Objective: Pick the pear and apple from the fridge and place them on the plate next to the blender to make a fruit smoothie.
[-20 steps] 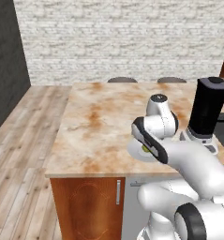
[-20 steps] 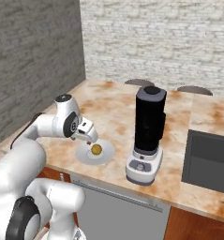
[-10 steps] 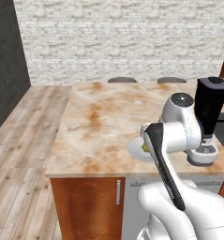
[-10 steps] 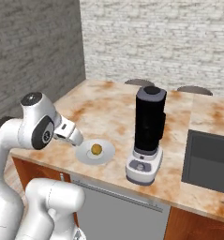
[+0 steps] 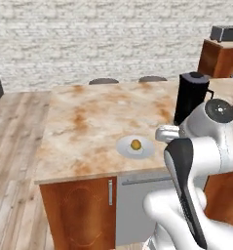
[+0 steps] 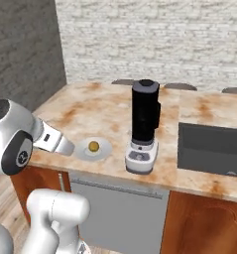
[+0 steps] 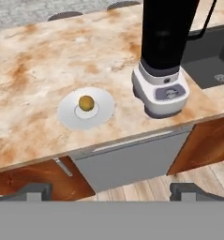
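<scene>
A small round white plate [image 5: 146, 149] [image 6: 104, 149] [image 7: 69, 114] lies near the counter's front edge, just left of the black blender [image 5: 191, 97] [image 6: 145, 116] [image 7: 167, 28]. One small yellow-brown fruit [image 5: 135, 144] [image 6: 93, 146] [image 7: 86, 103] sits in the plate's middle; whether it is the pear or the apple I cannot tell. My gripper [image 7: 111, 192] is open and empty, drawn back off the counter in front of the cabinet doors, well short of the plate. The fridge is out of view.
A dark sink [image 6: 211, 144] [image 7: 212, 65] is set into the counter right of the blender. Three stool tops [image 5: 104, 81] stand behind the far edge. A toaster [image 5: 225, 33] rests on a wooden cabinet at the far right. Brick wall behind.
The arm has drawn back from the plate toward the base, leaving the fruit lying on it. The jaws stayed open. Both base views have shifted a little.
</scene>
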Robot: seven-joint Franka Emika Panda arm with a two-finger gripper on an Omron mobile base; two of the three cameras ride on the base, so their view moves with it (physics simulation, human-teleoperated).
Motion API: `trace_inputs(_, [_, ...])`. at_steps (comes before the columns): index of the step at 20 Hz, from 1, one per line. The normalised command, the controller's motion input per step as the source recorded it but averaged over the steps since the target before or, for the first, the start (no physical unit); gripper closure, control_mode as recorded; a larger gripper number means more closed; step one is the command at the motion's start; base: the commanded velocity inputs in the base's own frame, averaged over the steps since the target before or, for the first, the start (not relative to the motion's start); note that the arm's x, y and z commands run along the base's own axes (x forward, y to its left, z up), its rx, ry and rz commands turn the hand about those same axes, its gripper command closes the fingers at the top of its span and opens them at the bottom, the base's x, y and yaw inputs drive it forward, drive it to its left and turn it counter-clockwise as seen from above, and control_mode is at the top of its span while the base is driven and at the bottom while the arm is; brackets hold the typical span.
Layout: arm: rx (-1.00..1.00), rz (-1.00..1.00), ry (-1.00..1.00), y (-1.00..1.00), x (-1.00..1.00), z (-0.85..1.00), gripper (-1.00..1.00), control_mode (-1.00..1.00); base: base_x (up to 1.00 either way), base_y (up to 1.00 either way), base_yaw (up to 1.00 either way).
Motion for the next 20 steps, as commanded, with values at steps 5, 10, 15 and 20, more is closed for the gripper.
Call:
trace_inputs(5, [0.00, 0.00, 0.00, 0.00, 0.00, 0.00, -1.00, 1.00, -0.48, 0.00, -0.80])
trace_inputs(10, [0.00, 0.00, 0.00, 0.00, 0.00, 0.00, -1.00, 1.00, -0.03, -0.47, -0.79])
trace_inputs(15, [0.00, 0.00, 0.00, 0.00, 0.00, 0.00, -1.00, 1.00, 0.05, -0.80, -0.69])
trace_inputs(20, [0.00, 0.00, 0.00, 0.00, 0.00, 0.00, -1.00, 1.00, 0.34, -0.91, -0.55])
